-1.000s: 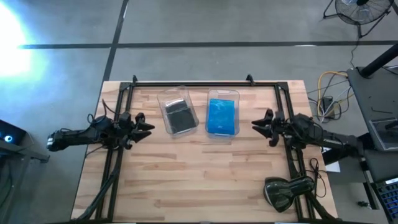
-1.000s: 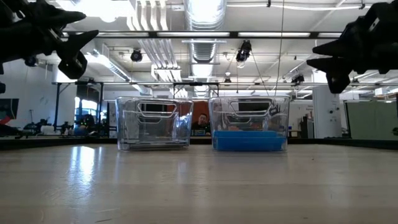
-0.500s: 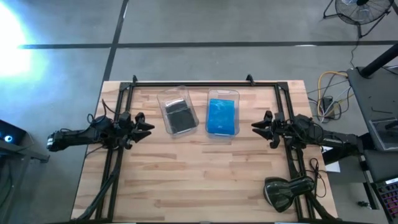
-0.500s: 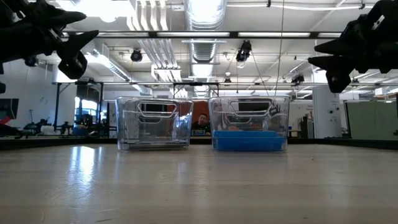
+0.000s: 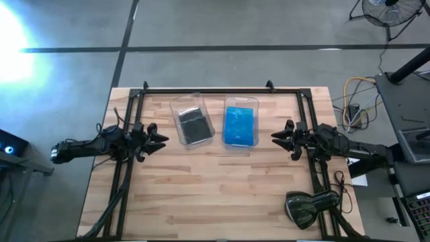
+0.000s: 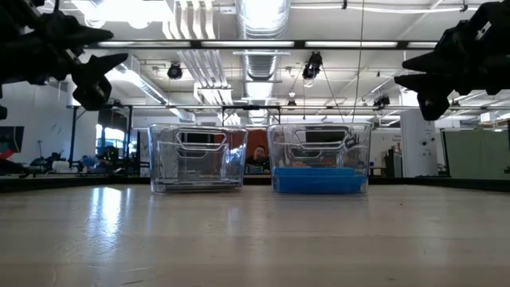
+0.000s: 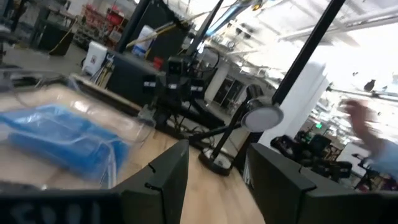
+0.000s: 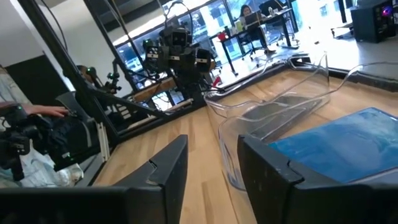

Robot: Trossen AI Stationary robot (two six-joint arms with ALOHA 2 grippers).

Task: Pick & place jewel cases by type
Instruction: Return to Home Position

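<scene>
The blue jewel cases (image 5: pixel 239 125) lie stacked inside the right clear bin (image 5: pixel 241 103); they also show in the low view (image 6: pixel 319 180) and both wrist views (image 7: pixel 59 140) (image 8: pixel 339 146). The dark jewel cases (image 5: pixel 195 127) lie in the left clear bin (image 5: pixel 191 104), which is tilted. My left gripper (image 5: pixel 163 138) hovers open left of the bins, above the table. My right gripper (image 5: pixel 274 136) hovers open right of them. Neither holds anything.
A bulky black curved device (image 5: pixel 310 208) sits at the table's near right corner. A black frame (image 5: pixel 201 90) runs along the far edge and both sides. Bare wood (image 5: pixel 215 188) spreads across the near half. A person (image 6: pixel 258 156) shows beyond the bins.
My left gripper has dipped slightly and tipped a little. The bins and cases have kept still.
</scene>
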